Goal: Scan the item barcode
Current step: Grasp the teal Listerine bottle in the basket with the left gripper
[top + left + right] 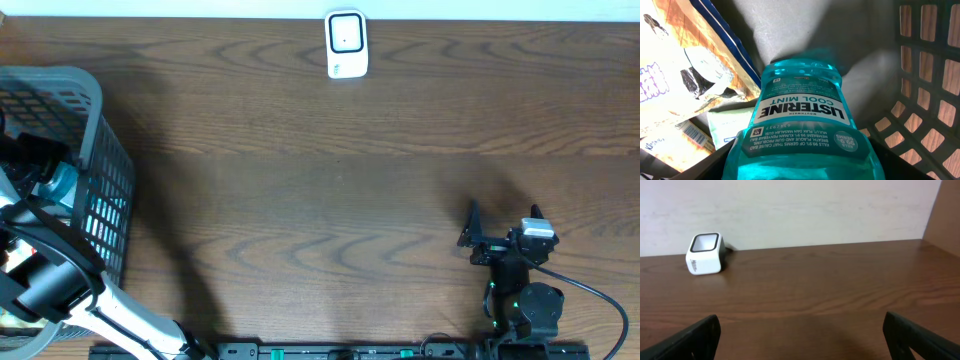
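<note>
Only the left wrist view shows the mouthwash bottle (802,115) up close: it lies in the basket (925,65), between the fingers of the left pincer (38,160), with snack packets (675,65) beside it. That pincer grips the bottle. Overhead, the left arm dips into the basket. The right pincer (801,325) is spread wide, empty and level, with the scanner (704,254) well ahead and to its left.

A dark wood-grain table (330,200) is shown. A white scanner (347,45) is set near its far edge, about midway along, and a grey lattice basket (108,205) is placed at its left end, apparently resting directly on the surface.
</note>
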Robot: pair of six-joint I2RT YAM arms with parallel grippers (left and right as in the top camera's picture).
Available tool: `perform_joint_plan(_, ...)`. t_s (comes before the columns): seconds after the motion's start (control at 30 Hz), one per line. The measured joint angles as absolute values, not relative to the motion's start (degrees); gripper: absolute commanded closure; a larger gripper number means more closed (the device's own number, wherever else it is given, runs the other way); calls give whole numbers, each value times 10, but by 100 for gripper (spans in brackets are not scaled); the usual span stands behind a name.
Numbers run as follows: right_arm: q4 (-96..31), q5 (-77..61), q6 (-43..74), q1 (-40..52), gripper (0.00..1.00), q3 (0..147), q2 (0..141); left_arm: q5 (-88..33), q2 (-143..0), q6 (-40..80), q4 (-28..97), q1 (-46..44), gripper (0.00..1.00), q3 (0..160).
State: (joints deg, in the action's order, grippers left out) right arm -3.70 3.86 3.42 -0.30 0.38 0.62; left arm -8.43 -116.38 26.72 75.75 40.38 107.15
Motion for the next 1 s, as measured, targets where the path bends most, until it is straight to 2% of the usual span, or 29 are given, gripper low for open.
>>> perform_joint_plan(0.4, -37, 39, 34, -3, 1, 4, 6, -84, -1137, 270, 769, 404, 31, 1139)
perform_joint_plan(1.0, -37, 39, 34, -3, 1, 4, 6, -97, -799, 384, 720, 381, 31, 1171)
